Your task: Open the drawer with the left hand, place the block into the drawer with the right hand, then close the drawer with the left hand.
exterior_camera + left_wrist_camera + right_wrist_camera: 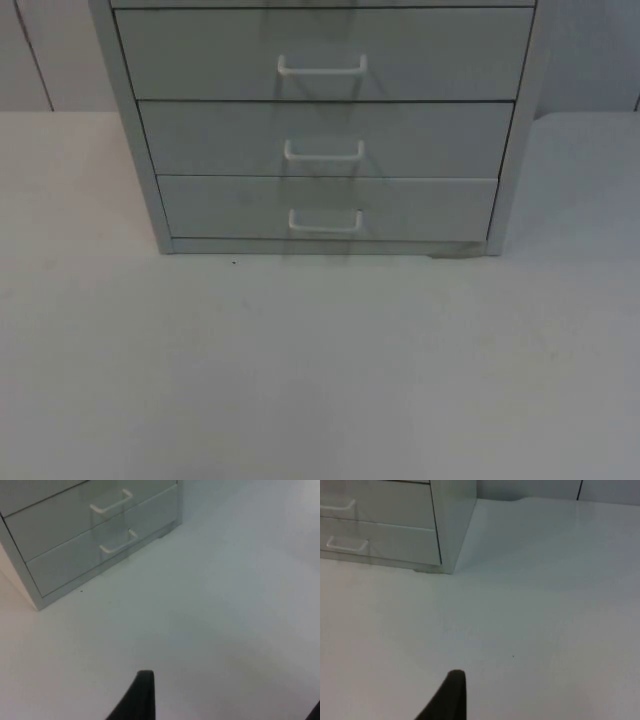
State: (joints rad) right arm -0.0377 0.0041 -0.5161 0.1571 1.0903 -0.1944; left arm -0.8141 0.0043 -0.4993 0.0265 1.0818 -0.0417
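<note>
A grey drawer cabinet (pixel 150 190) stands at the back of the white table. Its upper drawer (pixel 200 55), middle drawer (pixel 220 138) and bottom drawer (pixel 230 208) are all pushed in, each with a white bar handle (pixel 325 221). The cabinet (pixel 30 580) lies well ahead of my left gripper (pixel 230 707), which hovers open above bare table with nothing between its fingertips (pixel 142 695). My right gripper (pixel 451 697) hangs over bare table off the cabinet's right front corner (pixel 447 555), some way back from it.
The white table top (pixel 320 370) stretches wide in front of the cabinet. A grey partition wall (pixel 50 55) closes the table behind the cabinet on both sides.
</note>
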